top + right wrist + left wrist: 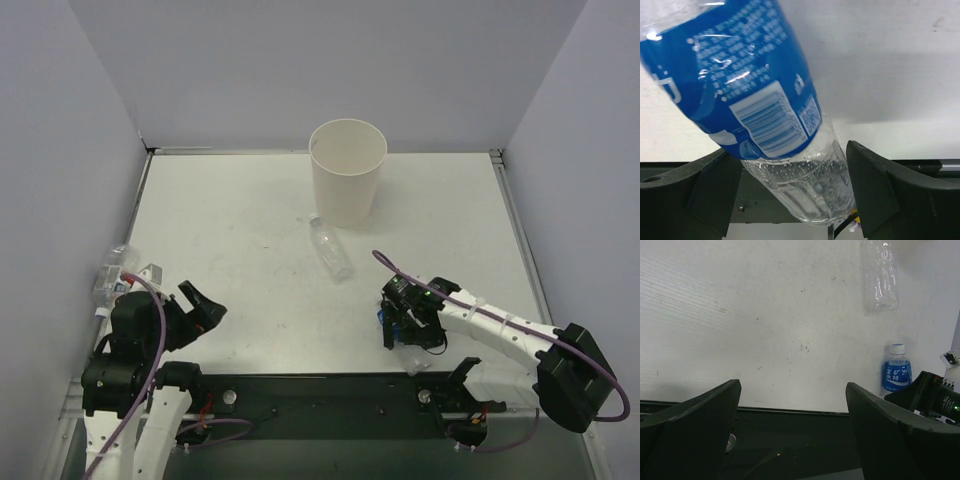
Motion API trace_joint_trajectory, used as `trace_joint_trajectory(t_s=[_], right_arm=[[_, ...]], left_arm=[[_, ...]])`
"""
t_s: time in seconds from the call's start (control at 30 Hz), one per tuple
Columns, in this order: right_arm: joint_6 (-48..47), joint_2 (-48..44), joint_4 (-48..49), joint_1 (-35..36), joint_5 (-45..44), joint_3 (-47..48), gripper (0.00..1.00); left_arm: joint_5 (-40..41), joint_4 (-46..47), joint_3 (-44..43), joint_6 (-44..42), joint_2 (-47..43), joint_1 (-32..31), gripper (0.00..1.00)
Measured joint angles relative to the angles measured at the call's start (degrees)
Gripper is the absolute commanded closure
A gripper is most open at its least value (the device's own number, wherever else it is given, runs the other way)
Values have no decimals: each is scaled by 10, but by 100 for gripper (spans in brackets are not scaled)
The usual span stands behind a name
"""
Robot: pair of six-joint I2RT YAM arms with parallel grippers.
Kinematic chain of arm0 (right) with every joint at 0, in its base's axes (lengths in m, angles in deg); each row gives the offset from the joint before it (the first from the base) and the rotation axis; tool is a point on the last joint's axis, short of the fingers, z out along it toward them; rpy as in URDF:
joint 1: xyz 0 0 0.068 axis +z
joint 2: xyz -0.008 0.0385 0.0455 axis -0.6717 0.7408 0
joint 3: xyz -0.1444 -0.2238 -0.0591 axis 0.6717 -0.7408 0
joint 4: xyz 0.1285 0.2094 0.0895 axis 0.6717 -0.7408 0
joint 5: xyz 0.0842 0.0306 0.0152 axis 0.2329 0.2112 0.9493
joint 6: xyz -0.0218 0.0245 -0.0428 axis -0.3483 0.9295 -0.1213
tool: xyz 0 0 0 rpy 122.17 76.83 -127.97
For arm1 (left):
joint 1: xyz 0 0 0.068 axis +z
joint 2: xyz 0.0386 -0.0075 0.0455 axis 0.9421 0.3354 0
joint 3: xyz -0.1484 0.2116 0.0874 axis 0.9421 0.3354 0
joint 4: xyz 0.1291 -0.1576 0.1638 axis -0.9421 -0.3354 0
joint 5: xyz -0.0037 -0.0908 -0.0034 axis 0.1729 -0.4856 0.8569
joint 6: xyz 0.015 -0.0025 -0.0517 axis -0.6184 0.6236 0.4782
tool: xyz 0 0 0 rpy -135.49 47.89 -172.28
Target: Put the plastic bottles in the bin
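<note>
The right gripper (794, 165) has a finger on each side of the blue-label bottle (740, 75), close against it. I cannot tell whether they are squeezing it. This happens near the front edge of the table (230, 230). The left gripper (203, 303) is spread wide over bare table. Farther out, the bare bottle (330, 250) lies just in front of the bin (347, 175). Only the overhead view shows the pale-label bottle (113, 272) by the left wall (60, 150). The left wrist view alone shows the blue one's white cap (897, 347).

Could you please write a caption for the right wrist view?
Blue-labelled bottle framed inside the open right tool.
</note>
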Motion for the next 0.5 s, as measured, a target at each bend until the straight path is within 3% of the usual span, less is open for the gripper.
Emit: trace_joint_trajectory(t_s=[0.23,0.5], right_arm=[[1,-11,-7,16,9,22,43],[-20,-13,-86,5,58,349,46]], left_arm=[[0,9,-4,-12,28,0,2],[-23,51,-5,-14,47,0,3]])
